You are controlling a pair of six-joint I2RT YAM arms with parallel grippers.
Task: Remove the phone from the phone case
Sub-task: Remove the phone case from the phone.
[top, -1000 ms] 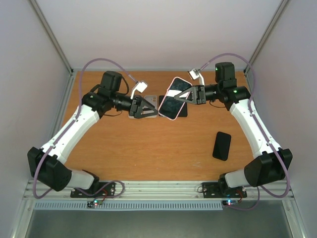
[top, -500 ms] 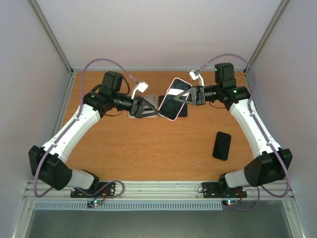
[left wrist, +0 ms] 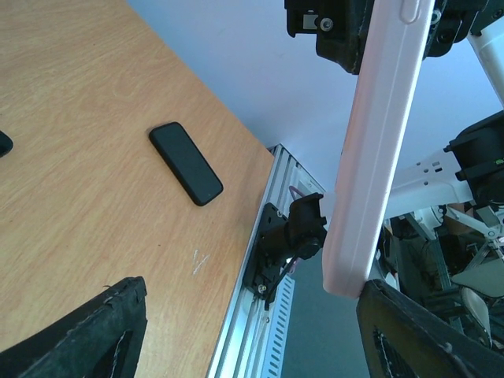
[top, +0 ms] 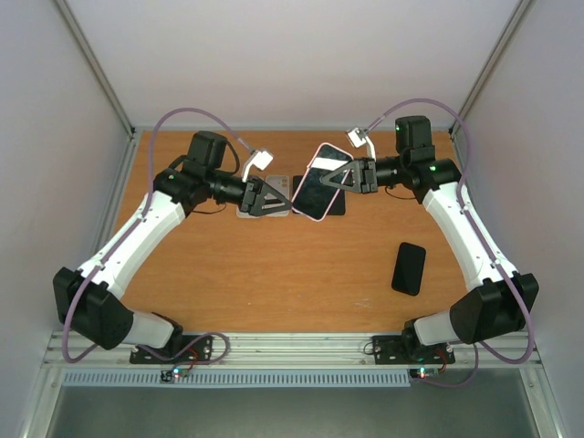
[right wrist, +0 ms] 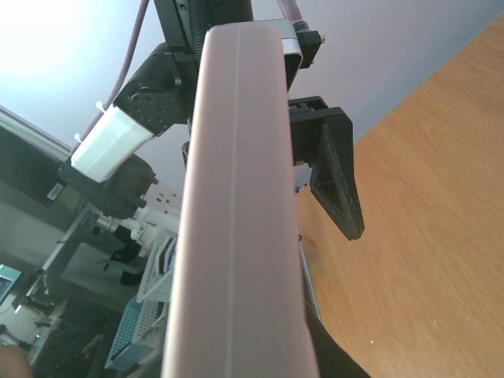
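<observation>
Holding the flat dark-screened phone (top: 315, 190) in its pale pink plastic case (left wrist: 370, 173), my right claw (top: 339, 178) is clamped on one edge, above the orange-brown wooden table (top: 274, 274). My left claw (top: 288, 201) stands wide, the case's lower end between its fingers.

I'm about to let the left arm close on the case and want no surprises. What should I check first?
1. Right gripper shut on the pink phone case, holding it above the table: ok.
2. Left gripper open wide enough to take the case's edge: ok.
3. Case's end centred between the left gripper's fingers: cannot tell; in the left wrist view it sits close to one finger.
4. Phone out of the case: not ok; its dark screen sits inside the pink rim.
5. Black phone on the table lies apart from both arms: ok.
</observation>
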